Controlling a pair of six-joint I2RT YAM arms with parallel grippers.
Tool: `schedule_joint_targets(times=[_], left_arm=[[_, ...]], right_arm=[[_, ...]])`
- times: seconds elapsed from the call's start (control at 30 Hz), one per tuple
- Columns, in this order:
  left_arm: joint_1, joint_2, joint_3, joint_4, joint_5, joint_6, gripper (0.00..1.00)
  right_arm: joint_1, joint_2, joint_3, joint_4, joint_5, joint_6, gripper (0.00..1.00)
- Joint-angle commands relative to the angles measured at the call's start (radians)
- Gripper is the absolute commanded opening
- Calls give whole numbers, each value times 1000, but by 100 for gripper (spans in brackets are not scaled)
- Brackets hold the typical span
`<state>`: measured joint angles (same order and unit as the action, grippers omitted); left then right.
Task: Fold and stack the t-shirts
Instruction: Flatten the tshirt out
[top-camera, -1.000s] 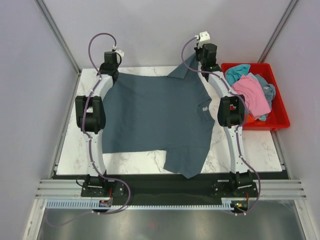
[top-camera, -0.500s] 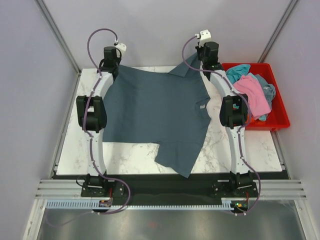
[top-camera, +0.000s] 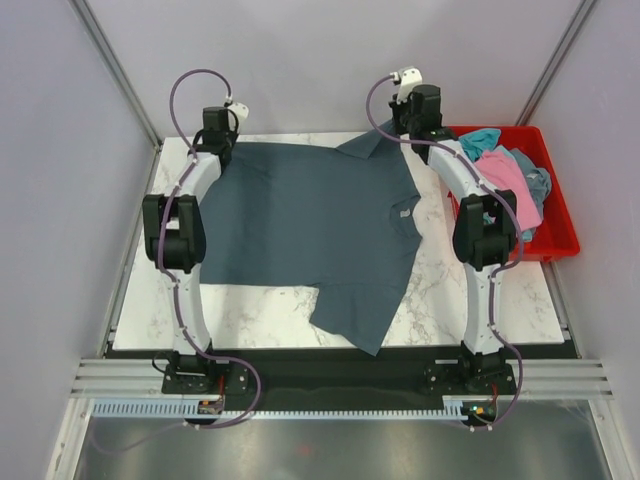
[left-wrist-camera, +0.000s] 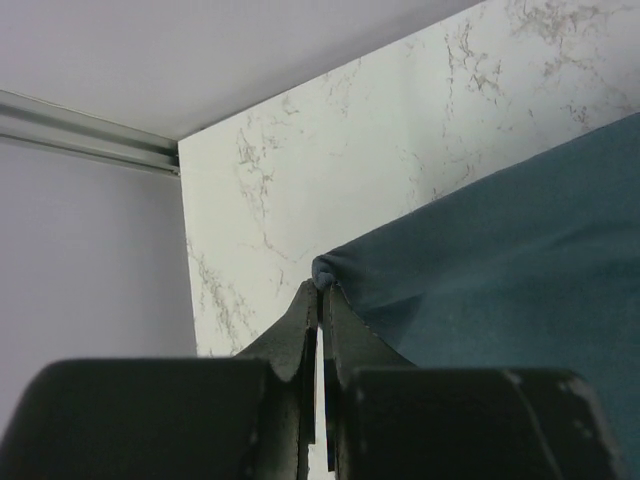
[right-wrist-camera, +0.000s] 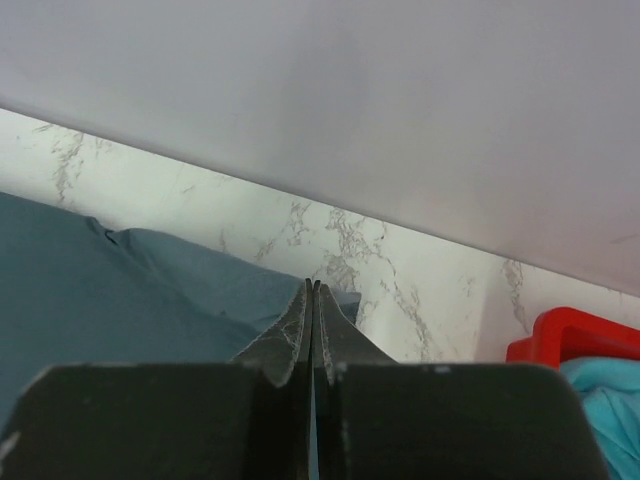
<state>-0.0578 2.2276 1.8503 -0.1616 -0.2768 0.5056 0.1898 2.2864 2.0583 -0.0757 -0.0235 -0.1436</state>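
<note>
Fabric of the large slate-blue t-shirt (top-camera: 300, 220) lies spread flat over the middle of the marble worktop (top-camera: 260, 318), its near sleeve reaching the worktop's front edge. A small white tag (top-camera: 407, 214) shows near the shirt's right side. At the far left corner, the left pincer (left-wrist-camera: 320, 290) is clenched on a small bunched fold of the cloth, its jaws pressed almost together. At the far right corner the right pincer (right-wrist-camera: 312, 286) is clenched too, jaws tight together on the shirt's edge, where a flap of the cloth rises off the worktop towards it. On the right part of the worktop stands a red bin (top-camera: 560, 240), holding a pink t-shirt (top-camera: 505, 180) heaped on top and a teal t-shirt (top-camera: 478, 140) at the far end.
</note>
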Motion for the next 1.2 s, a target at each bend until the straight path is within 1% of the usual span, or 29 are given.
schedule_joint_targets(times=[0.0,0.07,0.13,0.23,0.27,0.47,0.53,0.63,0.83,1.03,1.17], left_arm=[[18,-143,-40,30,33,-35,2],[19,-152,-51,24,47,-15,2],[19,-173,-68,22,53,10,2],[29,-209,-123,22,85,42,2],[33,-241,-156,22,115,42,2],[56,-339,-270,14,169,56,2],[56,-355,-284,5,183,56,2],[85,-376,-301,-4,200,56,2],[93,-393,-309,-30,234,62,2],[93,-387,-312,-72,255,93,2],[93,-396,-353,-82,266,120,2]], right_arm=[[3,-154,-77,-19,-30,22,0],[3,-169,-110,-19,-30,22,0],[3,-221,-142,-21,-36,24,0],[3,-286,-204,-26,-39,35,0],[5,-303,-229,-27,-41,36,0],[3,-399,-291,-55,-62,70,0],[3,-424,-303,-71,-67,79,0],[5,-462,-357,-78,-75,90,0],[5,-533,-473,-85,-75,93,0],[5,-581,-523,-90,-73,102,0],[5,-594,-533,-98,-76,110,0]])
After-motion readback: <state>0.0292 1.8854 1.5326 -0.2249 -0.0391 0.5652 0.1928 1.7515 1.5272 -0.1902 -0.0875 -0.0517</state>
